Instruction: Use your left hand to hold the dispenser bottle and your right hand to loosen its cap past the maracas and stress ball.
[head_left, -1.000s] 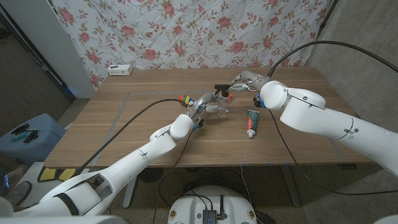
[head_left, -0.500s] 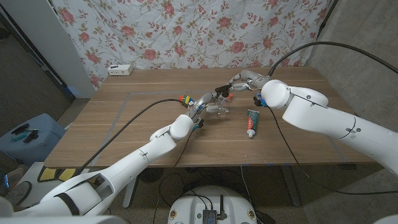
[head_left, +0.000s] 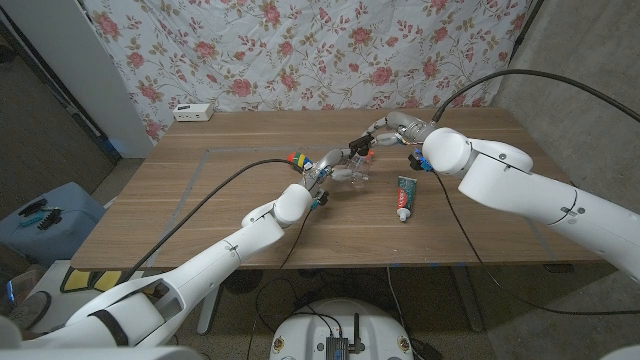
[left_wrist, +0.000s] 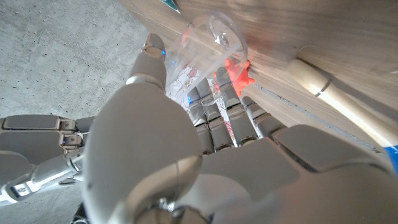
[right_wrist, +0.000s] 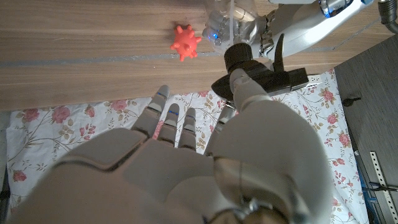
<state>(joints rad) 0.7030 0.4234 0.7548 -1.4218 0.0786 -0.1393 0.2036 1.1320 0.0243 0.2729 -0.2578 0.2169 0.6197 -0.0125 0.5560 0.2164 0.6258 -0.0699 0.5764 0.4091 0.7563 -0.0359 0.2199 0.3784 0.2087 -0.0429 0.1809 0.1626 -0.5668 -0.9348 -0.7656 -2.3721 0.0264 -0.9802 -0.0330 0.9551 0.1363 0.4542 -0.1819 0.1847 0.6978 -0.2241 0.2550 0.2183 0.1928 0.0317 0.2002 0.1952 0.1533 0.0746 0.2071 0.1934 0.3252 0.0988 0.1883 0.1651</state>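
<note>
The clear dispenser bottle (head_left: 350, 172) stands near the table's middle, gripped around its body by my left hand (head_left: 333, 168). Its black pump cap (head_left: 359, 143) sticks out on top, and my right hand (head_left: 388, 129) reaches in from the right and pinches it. In the right wrist view the thumb of my right hand (right_wrist: 205, 155) lies on the black cap (right_wrist: 249, 71) while the other fingers spread. A red spiky stress ball (right_wrist: 185, 42) lies beside the bottle (left_wrist: 214, 43). The maracas (head_left: 294, 158) lie just left of my left hand (left_wrist: 186, 143).
A green-and-white tube (head_left: 404, 195) lies on the table right of the bottle, below my right forearm. A white power strip (head_left: 193, 112) sits at the far left corner. A floral cloth hangs behind the table (head_left: 220, 200).
The black pump cap has shifted slightly right and lower in the picture under my right hand. My left hand keeps its grip on the bottle.
</note>
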